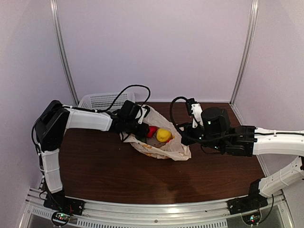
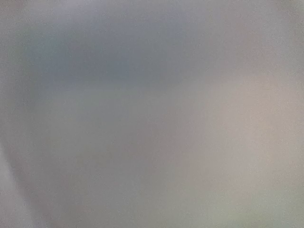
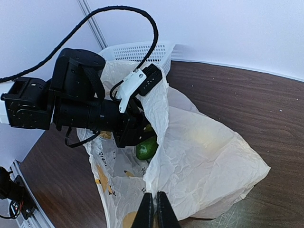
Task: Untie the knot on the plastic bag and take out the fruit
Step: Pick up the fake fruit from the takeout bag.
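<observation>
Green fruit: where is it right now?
In the right wrist view, the green fruit sits inside the open plastic bag, left of centre, directly below the left tool.

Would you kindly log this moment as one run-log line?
left arm: jaws inside open plastic bag, state hidden | right arm: jaws shut on bag edge | red fruit, yellow fruit, green fruit inside

The top view looks down from above and behind the arms, facing the back wall and taking in the whole table (image 1: 95, 171). The right wrist view sits low and close, looking across the bag (image 3: 204, 161) toward the left arm (image 3: 71, 104) and the basket (image 3: 142, 50). The top view shows these three too. The left wrist view is a grey blur, too near to read.
</observation>
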`<state>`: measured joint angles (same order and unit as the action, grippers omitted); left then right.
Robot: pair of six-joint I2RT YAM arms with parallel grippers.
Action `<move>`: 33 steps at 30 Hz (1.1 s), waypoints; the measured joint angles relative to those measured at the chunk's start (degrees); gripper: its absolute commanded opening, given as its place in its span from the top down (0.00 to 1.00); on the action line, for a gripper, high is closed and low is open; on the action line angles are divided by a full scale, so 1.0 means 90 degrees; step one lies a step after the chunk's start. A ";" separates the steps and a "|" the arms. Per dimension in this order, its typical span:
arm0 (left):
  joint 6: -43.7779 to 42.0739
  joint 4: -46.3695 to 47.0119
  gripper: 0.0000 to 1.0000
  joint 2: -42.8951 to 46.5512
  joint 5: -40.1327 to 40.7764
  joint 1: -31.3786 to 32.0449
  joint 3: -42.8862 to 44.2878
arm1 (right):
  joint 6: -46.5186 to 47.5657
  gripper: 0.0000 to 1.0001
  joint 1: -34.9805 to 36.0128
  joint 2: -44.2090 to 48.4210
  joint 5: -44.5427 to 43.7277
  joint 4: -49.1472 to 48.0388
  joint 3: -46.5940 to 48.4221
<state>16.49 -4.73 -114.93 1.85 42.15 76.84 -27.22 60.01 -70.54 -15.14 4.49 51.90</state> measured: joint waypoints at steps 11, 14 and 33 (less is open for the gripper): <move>0.0073 0.0219 0.60 0.1399 -0.0551 0.0012 -0.1297 | 0.0000 0.98 0.0000 -0.0032 0.0019 -0.0015 0.0000; 0.0124 0.0316 0.58 0.1911 -0.0680 0.0051 -0.1831 | 0.0000 0.98 0.0000 -0.0032 0.0019 -0.0029 0.0000; 0.0449 0.0945 0.34 0.1396 -0.0408 0.0078 -0.1394 | -0.0002 0.98 -0.0002 -0.0226 0.0185 -0.0170 0.0002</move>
<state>20.53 3.77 -102.37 -1.83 42.85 64.29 -27.24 59.99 -72.58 -13.47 2.96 51.92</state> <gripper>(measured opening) 0.615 0.018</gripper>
